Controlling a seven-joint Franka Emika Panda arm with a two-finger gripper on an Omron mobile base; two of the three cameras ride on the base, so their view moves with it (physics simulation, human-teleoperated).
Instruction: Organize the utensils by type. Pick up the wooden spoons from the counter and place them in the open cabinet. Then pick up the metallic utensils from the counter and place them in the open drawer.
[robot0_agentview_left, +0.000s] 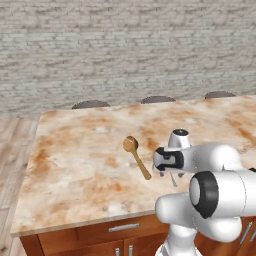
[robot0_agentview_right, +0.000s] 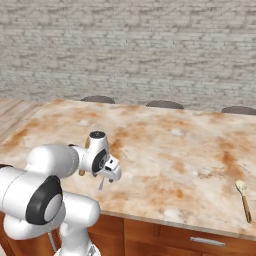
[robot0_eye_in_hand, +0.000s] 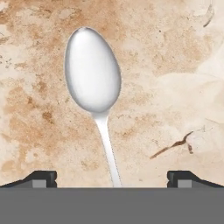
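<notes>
left base view: behind arm, forward-down over counter (robot0_agentview_left: 75, 150) | right base view: same counter, from further right | hand view: close, straight down on silver teaspoon (robot0_eye_in_hand: 92, 72) lying on counter

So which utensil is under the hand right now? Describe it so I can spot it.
On the marbled counter, near its front edge, the open gripper hangs over a small silver teaspoon, its thin handle running between the fingertips. Unlike the wooden spoon beside it, it is shiny, all metal and smaller.
</notes>
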